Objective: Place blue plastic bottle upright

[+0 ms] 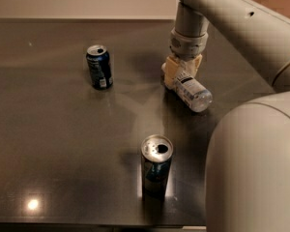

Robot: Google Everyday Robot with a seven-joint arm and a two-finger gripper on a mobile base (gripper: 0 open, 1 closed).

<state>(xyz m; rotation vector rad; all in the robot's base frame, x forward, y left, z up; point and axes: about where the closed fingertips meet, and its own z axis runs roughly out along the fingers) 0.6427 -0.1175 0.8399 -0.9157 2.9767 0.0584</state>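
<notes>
The blue plastic bottle lies on its side on the dark table, right of centre, its base pointing toward the front right. Its cap end is hidden between the cream fingers. My gripper comes down from above onto the bottle's cap end, one finger on each side, still closing on it. The bottle still rests on the table.
A dark blue soda can stands upright at the back left. A silver-and-blue slim can stands upright, opened, at the front centre. My arm's large grey body fills the right front. The table's front edge runs along the bottom.
</notes>
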